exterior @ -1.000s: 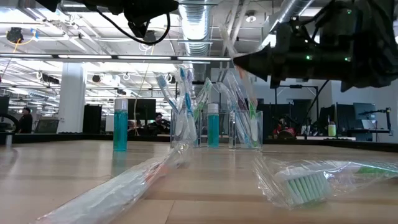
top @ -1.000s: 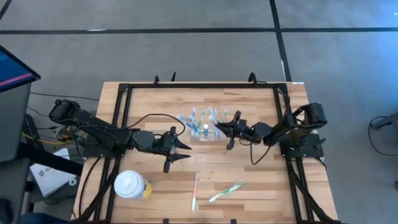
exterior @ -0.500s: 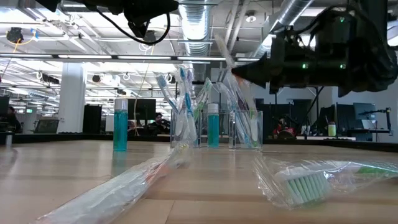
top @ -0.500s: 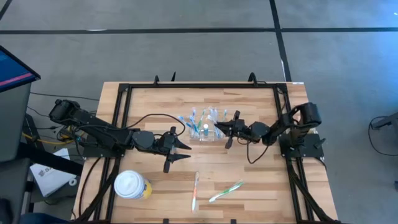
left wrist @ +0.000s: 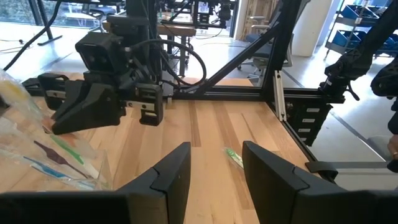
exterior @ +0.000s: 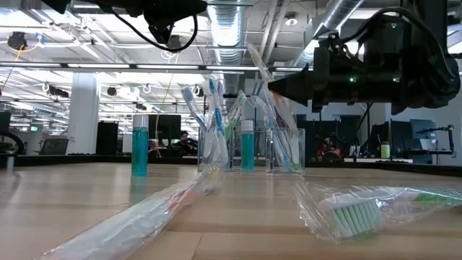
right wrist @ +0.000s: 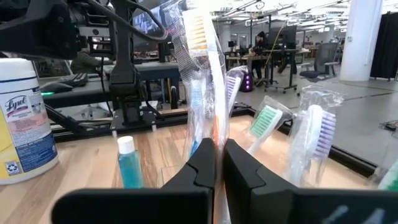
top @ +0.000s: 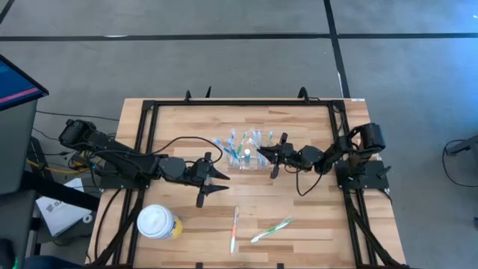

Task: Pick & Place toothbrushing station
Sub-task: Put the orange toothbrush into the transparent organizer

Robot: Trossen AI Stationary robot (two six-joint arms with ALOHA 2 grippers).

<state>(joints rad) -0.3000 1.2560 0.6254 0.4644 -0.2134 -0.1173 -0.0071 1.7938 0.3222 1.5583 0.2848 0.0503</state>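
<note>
The toothbrushing station is a clear oblong holder on the table's middle. It holds several wrapped toothbrushes and a small blue bottle. My right gripper is at the holder's right end, above it, shut on a plastic-wrapped toothbrush with an orange-and-white head. In the low view this toothbrush slants down toward the holder; its lower end is hidden. My left gripper is open and empty, a little left of and nearer than the holder. My right gripper pinches the wrapped toothbrush's handle, wrapper and all, between its two fingers. The fingers come level from the table's right side and lie across the handle. The brush stands nearly upright, head up and tilted; whether its lower end rests in the holder is hidden.
A white-lidded yellow canister stands at the near left. Two wrapped toothbrushes lie on the near middle of the table. A black frame runs round the table's edges.
My right gripper has sunk a little toward the holder with the wrapped toothbrush, and its arm has drawn slightly toward the table's left. The toothbrush's head has moved lower and a little left with it.
</note>
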